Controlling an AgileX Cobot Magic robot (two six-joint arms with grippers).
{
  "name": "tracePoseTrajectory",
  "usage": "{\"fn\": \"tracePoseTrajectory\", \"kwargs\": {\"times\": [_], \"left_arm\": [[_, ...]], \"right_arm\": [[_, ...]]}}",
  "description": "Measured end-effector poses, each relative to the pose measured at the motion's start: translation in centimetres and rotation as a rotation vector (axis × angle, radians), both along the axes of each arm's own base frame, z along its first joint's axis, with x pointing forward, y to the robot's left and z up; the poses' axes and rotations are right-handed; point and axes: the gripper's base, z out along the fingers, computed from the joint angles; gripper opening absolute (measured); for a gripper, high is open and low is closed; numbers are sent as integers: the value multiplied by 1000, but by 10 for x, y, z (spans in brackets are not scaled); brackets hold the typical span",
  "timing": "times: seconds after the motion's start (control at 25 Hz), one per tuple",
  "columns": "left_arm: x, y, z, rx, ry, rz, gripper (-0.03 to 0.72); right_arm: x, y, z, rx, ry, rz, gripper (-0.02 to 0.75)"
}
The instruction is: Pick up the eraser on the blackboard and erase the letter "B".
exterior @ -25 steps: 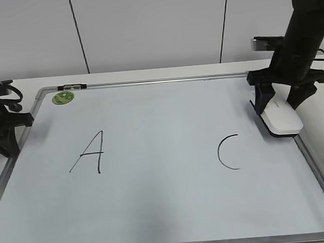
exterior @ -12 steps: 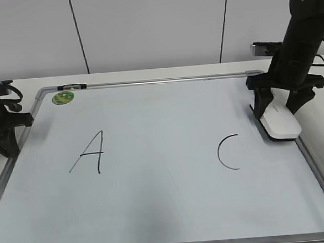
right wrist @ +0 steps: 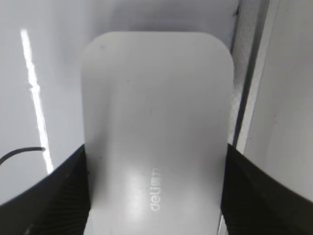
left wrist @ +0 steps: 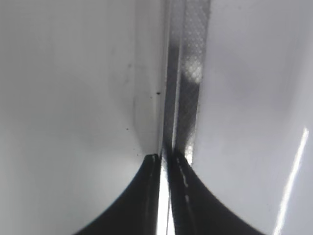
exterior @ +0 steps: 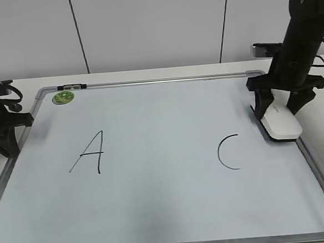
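The white eraser (exterior: 281, 123) lies on the blackboard (exterior: 168, 204), a white dry-erase board, at its right edge beside the frame. My right gripper (exterior: 277, 112) stands over it with a finger on each long side. In the right wrist view the eraser (right wrist: 156, 112) fills the space between the fingers of the right gripper (right wrist: 156, 196) and both touch its sides. No letter "B" shows on the board; only the black "A" (exterior: 89, 153) and the "C" (exterior: 228, 152) do. My left gripper (exterior: 7, 138) is shut and empty at the board's left frame, as the left wrist view (left wrist: 165, 159) shows.
A round green magnet (exterior: 63, 97) sits at the board's far left corner, with a small black-and-white item (exterior: 71, 86) on the frame behind it. The silver frame (right wrist: 249, 73) runs close along the eraser's right side. A white wall stands behind the table.
The right arm has straightened up slightly and the eraser has settled flatter against the board by the right frame. The left arm has not moved.
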Motion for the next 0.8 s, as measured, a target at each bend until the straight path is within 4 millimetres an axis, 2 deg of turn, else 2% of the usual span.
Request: {"fn": "tracePoseTrajectory", "kwargs": {"times": [0.28, 0.64, 0.8], "left_arm": [[0, 0, 0, 0, 0, 0, 27], [0, 0, 0, 0, 0, -1, 28], [0, 0, 0, 0, 0, -1, 28]], "right_arm": [[5, -1, -13, -14, -16, -4, 519], [7, -1, -18, -18, -8, -22, 521], [8, -1, -19, -18, -5, -42, 568]]}}
